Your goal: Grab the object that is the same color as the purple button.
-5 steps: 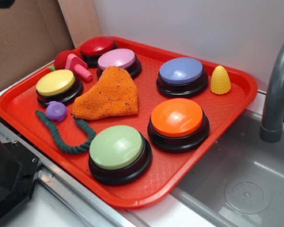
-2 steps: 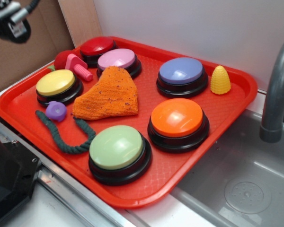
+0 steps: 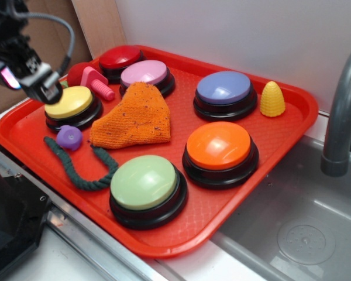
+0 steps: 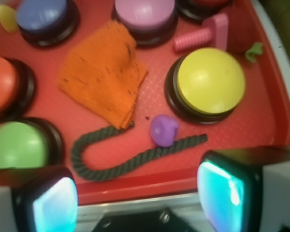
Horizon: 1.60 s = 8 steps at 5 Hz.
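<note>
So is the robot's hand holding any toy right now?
No, nothing is held. The hand is open and empty, up above the tray's near edge; the purple toy lies untouched against the green rope.

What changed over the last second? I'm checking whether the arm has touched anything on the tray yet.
Only the gripper moved: absent a second ago, it came in from the upper left and now hangs over the tray's left end, by the yellow button. Its jaws are open and empty. The small purple toy, green rope, orange cloth and purple button stayed put.
</note>
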Tool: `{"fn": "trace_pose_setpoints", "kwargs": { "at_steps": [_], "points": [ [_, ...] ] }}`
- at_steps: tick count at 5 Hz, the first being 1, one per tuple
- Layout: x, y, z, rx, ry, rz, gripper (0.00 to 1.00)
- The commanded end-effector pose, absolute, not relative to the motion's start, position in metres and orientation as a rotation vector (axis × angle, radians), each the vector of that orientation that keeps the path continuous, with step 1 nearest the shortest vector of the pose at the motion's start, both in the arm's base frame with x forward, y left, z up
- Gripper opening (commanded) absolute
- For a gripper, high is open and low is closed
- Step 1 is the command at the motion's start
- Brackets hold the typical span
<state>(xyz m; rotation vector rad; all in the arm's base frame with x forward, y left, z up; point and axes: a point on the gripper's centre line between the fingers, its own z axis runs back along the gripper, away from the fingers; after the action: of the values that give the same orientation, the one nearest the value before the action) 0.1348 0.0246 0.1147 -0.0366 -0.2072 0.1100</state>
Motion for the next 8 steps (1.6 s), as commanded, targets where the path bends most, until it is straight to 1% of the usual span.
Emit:
{"fn": "trace_pose_setpoints", "kwargs": {
  "at_steps": [1,2,3,5,7,8],
  "points": [
    [0.144,0.046,0.077,0.017,-0.196,0.15,1.0],
    [0.147,0.047,0.056,0.01,-0.175,0.149,1.0],
    [0.152,0.055,0.044,0.06,-0.162,0.159,1.0],
    [0.162,0.059,0.029,0.077,-0.145,0.168,1.0],
    [0.167,0.062,0.025,0.071,-0.148,0.182,1.0],
    [0.169,0.062,0.024,0.074,-0.153,0.192,0.0]
  ]
}}
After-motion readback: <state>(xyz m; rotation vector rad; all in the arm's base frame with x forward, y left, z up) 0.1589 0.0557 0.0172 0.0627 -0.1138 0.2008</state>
